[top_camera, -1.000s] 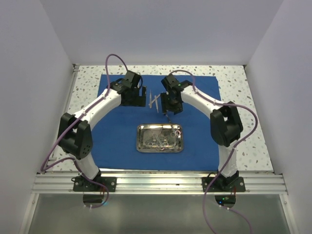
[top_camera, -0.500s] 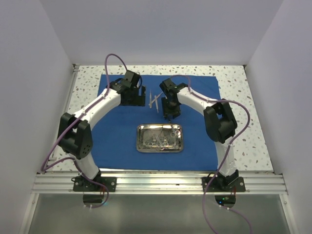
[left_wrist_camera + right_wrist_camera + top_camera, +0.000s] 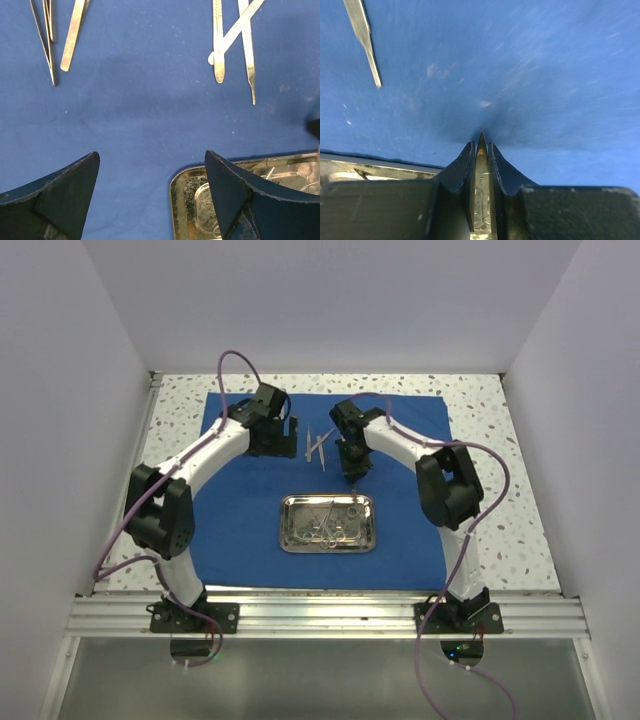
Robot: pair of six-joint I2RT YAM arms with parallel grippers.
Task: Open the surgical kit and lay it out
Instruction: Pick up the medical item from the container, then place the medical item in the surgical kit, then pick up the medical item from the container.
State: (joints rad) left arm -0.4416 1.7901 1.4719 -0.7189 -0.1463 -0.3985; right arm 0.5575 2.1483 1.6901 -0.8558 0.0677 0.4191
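Note:
The royal-blue cloth [image 3: 240, 510] lies spread flat on the table. The steel tray [image 3: 290, 536] sits on it at the near middle and holds several silver instruments [image 3: 330, 523]. A few thin instruments [image 3: 318, 445] lie on the cloth behind the tray. My right gripper [image 3: 352, 476] is just behind the tray. In the right wrist view it [image 3: 481, 147] is shut on a thin silver instrument [image 3: 481, 170] whose tip points away from the tray, close to the cloth. My left gripper [image 3: 288, 432] is open and empty; it [image 3: 152, 165] hovers over cloth beside the tray corner [image 3: 186, 200].
In the left wrist view, tweezers [image 3: 74, 30] lie at the upper left and crossed scalpel-like tools [image 3: 218, 50] at the upper right. A silver blade tip [image 3: 366, 42] lies left of my right gripper. Speckled tabletop [image 3: 490, 440] borders the cloth, with white walls around.
My right gripper has moved slightly nearer and lower and has just shut on the instrument, its forearm swinging left. The left arm has shifted only slightly and stays open.

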